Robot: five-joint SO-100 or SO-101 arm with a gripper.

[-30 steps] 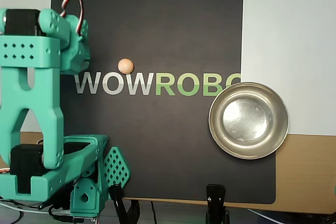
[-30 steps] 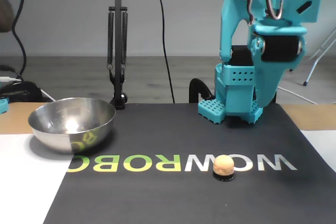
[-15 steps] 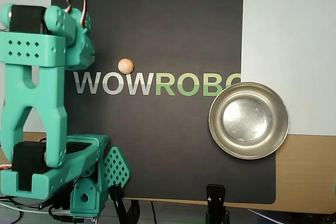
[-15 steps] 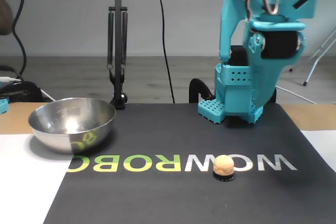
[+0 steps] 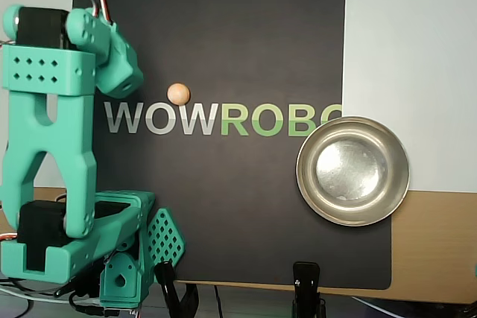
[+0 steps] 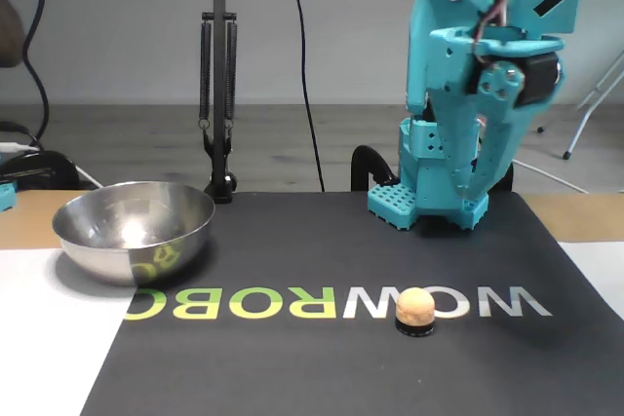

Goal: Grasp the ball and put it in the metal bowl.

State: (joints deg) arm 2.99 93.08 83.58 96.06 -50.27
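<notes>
Overhead view coverage shows the teal arm folded at the left edge, with the end effector pointed toward the mat centre and raised clear of it. Whether its jaws are parted or closed cannot be told in either view; nothing is seen to be held. In the fixed view the end effector hangs in front of the arm base.

The ball is located on the mat just above the printed "WOWROBO" lettering, near the end effector and untouched. In the fixed view the ball is seen resting on a small dark ring or its own shadow; which cannot be determined. It is judged light, rigid and smooth, so rolling is likely if nudged. A grasp across its widest part, jaws centred, is advised.

The metal bowl is placed well apart from the ball, at the right of the overhead view, straddling the mat edge, and is empty.

A black mat covers the bench, with white sheet beside it. A black clamp stand and a grey floor are seen behind.
</notes>
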